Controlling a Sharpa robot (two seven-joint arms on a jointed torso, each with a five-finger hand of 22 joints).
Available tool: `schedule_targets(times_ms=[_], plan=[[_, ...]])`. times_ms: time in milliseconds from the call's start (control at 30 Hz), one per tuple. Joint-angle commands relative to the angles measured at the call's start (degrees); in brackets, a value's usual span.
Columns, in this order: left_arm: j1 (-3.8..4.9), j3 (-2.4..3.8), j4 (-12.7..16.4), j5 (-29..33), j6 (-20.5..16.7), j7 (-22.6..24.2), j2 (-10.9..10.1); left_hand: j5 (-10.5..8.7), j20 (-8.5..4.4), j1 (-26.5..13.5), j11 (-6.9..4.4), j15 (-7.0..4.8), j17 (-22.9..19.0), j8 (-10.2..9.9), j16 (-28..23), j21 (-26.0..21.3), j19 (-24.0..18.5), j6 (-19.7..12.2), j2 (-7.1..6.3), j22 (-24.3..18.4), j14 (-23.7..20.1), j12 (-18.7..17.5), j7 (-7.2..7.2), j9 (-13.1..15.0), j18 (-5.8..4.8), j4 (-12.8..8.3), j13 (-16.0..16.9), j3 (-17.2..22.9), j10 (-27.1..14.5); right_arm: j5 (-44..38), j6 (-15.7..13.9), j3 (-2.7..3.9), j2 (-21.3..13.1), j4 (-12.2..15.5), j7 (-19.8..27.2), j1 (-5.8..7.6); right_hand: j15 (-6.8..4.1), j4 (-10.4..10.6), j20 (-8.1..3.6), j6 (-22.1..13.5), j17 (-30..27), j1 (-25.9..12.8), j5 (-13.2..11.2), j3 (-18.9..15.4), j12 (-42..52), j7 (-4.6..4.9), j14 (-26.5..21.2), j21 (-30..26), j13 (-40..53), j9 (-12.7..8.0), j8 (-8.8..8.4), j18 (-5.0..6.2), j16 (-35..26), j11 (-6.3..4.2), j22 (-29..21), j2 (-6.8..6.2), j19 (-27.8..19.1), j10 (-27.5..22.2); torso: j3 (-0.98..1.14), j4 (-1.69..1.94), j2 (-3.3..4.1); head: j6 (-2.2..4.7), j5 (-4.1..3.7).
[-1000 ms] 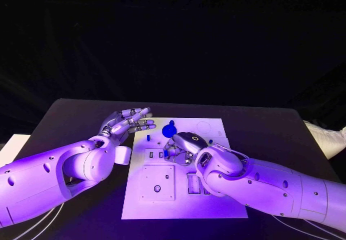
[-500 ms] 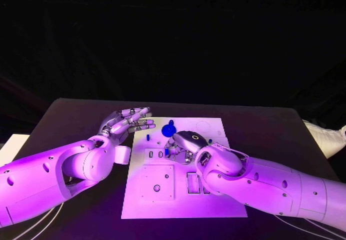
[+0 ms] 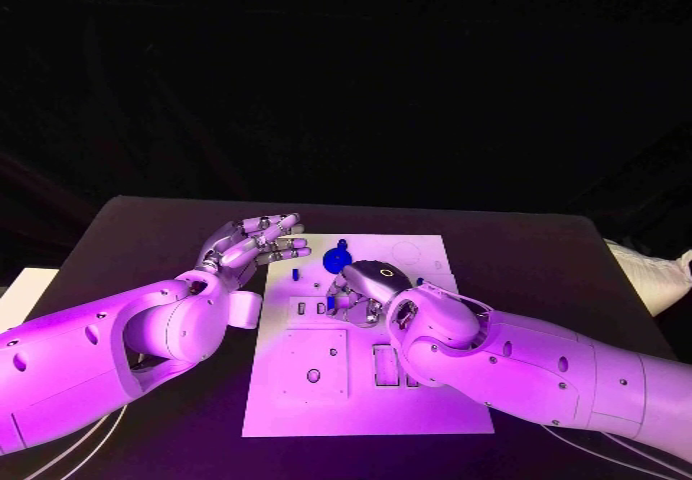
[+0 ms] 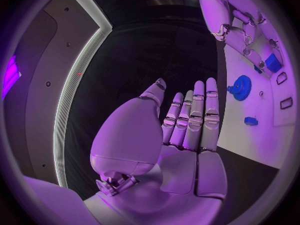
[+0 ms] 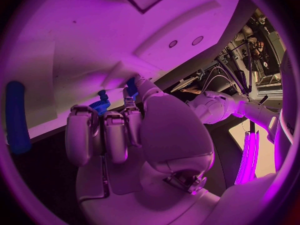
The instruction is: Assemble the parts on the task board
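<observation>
Still is the right hand (image 3: 372, 285), seemingly pinching a blue part (image 4: 272, 63); left hand (image 3: 257, 243) splayed.

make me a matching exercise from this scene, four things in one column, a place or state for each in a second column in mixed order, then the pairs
Things
1. left hand
2. right hand
3. blue gear
4. task board

Places or states
A. white plate in the middle of the table
B. fingers apart, holding nothing, beside the board's left edge
C. lying on the board between the two hands
D. fingers bent down over the board, touching a small blue part

Pairs: 1-B, 2-D, 3-C, 4-A
</observation>
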Motion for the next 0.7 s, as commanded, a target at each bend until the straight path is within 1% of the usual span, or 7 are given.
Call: schedule_targets(times_ms=[33, 133, 267, 400, 533, 567, 700], plan=[[0.01, 0.03, 0.06, 0.00, 1.11, 0.35, 0.15, -0.18, 0.19, 0.10, 0.15, 0.19, 0.07, -0.38, -0.33, -0.34, 0.20, -0.08, 0.67, -0.09, -0.40, -0.16, 0.51, -0.07, 0.42, -0.36, -0.08, 0.08, -0.12, 0.24, 4.62, -0.48, 0.00, -0.62, -1.78, -0.53, -0.07, 0.46, -0.30, -0.21, 11.24, -0.59, -0.23, 0.01, -0.30, -0.04, 5.38, -0.29, 2.71, -0.07, -0.39, -0.86, -0.31, 0.18, -0.07, -0.01, -0.10, 0.41, 0.02, 0.01, 0.00, -0.03, 0.01], [0.01, 0.03, 0.03, 0.00, 1.11, 0.34, 0.16, -0.18, 0.21, 0.05, 0.14, 0.19, 0.15, -0.34, -0.43, -0.45, 0.23, -0.06, 0.74, -0.14, -0.38, -0.14, 0.49, -0.05, 0.43, -0.55, -0.06, 0.15, -0.06, 0.26, 4.75, -0.48, 0.00, -0.64, -1.80, -0.53, 0.01, 0.52, -0.23, -0.43, 11.19, -0.87, -0.28, -0.05, -0.39, 0.08, 5.37, -0.34, 2.67, -0.14, -0.54, -0.85, -0.35, 0.28, -0.14, -0.42, -0.13, 0.35, 0.03, 0.00, 0.03, -0.02, 0.00], [0.01, 0.02, 0.01, 0.00, 1.10, 0.32, 0.17, -0.18, 0.21, 0.05, 0.14, 0.19, 0.15, -0.34, -0.43, -0.45, 0.23, -0.06, 0.74, -0.14, -0.38, -0.14, 0.49, -0.05, 0.43, -0.55, -0.06, 0.15, -0.06, 0.27, 4.67, -0.49, -0.06, -0.67, -1.81, -0.53, 0.17, 0.48, -0.09, -0.84, 11.09, -1.33, 0.16, -0.36, -0.80, 0.28, 5.35, -0.40, 2.43, -0.26, -0.73, -0.83, -0.40, 0.46, -0.21, -1.74, -0.16, 0.12, 0.06, -0.02, 0.01, -0.03, 0.01], [0.01, 0.02, 0.01, 0.01, 1.10, 0.31, 0.17, -0.18, 0.21, 0.05, 0.14, 0.19, 0.15, -0.34, -0.43, -0.45, 0.23, -0.06, 0.74, -0.14, -0.38, -0.14, 0.49, -0.05, 0.43, -0.55, -0.06, 0.15, -0.06, 0.26, 4.50, -0.51, -0.11, -0.69, -1.82, -0.53, 0.39, 0.66, 0.08, -1.77, 10.93, -1.87, 0.55, -0.56, -2.36, 0.64, 5.32, -0.48, 1.43, -0.52, -0.96, -0.82, -0.49, 0.75, -0.31, -2.71, -0.21, -0.64, 0.05, -0.02, 0.04, -0.03, 0.01], [0.01, 0.02, 0.01, 0.04, 1.11, 0.26, 0.16, -0.18, 0.21, 0.05, 0.14, 0.19, 0.15, -0.34, -0.43, -0.45, 0.23, -0.06, 0.74, -0.14, -0.38, -0.14, 0.49, -0.05, 0.43, -0.55, -0.06, 0.15, -0.06, 0.26, 4.14, -0.53, -0.13, -0.65, -1.81, -0.53, 0.75, 1.41, 0.38, -3.10, 10.73, -3.15, 0.31, -1.19, -3.96, 1.10, 5.27, -0.59, 0.36, -0.93, -0.97, -0.80, -0.62, 1.17, -0.46, -3.83, -0.29, -1.44, 0.07, -0.01, 0.07, -0.04, -0.01], [0.01, 0.02, 0.01, 0.04, 1.12, 0.24, 0.16, -0.18, 0.21, 0.05, 0.14, 0.19, 0.15, -0.34, -0.43, -0.45, 0.23, -0.06, 0.74, -0.14, -0.38, -0.14, 0.49, -0.05, 0.43, -0.55, -0.06, 0.15, -0.06, 0.26, 4.04, -0.54, -0.12, -0.65, -1.81, -0.53, 0.84, 1.74, 0.47, -3.38, 10.70, -3.68, -0.01, -1.55, -4.21, 1.17, 5.27, -0.62, 0.18, -1.02, -0.95, -0.80, -0.63, 1.26, -0.49, -4.16, -0.31, -1.57, 0.07, -0.01, 0.07, -0.04, -0.01], [0.01, 0.01, 0.00, 0.05, 1.15, 0.19, 0.17, -0.18, 0.21, 0.05, 0.14, 0.19, 0.15, -0.34, -0.43, -0.45, 0.23, -0.06, 0.74, -0.14, -0.38, -0.14, 0.49, -0.05, 0.43, -0.55, -0.06, 0.15, -0.06, 0.24, 3.49, -0.55, -0.11, -0.60, -1.85, -0.52, 1.04, 3.07, 0.74, -4.23, 10.62, -5.05, -2.96, -3.02, -4.71, 1.28, 5.25, -0.72, -0.26, -1.36, -0.80, -0.75, -0.69, 1.42, -0.59, -5.07, -0.37, -1.85, 0.06, -0.02, 0.05, -0.06, -0.02]])
